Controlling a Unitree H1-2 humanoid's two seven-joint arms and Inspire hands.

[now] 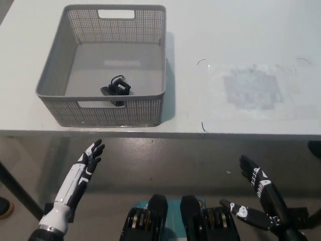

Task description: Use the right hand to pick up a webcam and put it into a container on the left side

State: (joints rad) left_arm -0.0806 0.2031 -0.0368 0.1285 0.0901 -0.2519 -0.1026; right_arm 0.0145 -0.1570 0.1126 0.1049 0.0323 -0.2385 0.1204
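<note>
we see a grey perforated-mesh basket (55,106) at upper left on a white bench (241,30), a black webcam (117,88) inside, and a greyish smudged patch (250,89) at upper right.

Looks like a robot test lab.
Bare white table (241,30), taped clear sheet (251,90) marking a spot, grey concrete floor (165,160).

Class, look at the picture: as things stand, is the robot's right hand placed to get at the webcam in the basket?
Probably not: the right hand hangs open below the table edge, far right, while the webcam lies inside the basket behind its walls.
</note>
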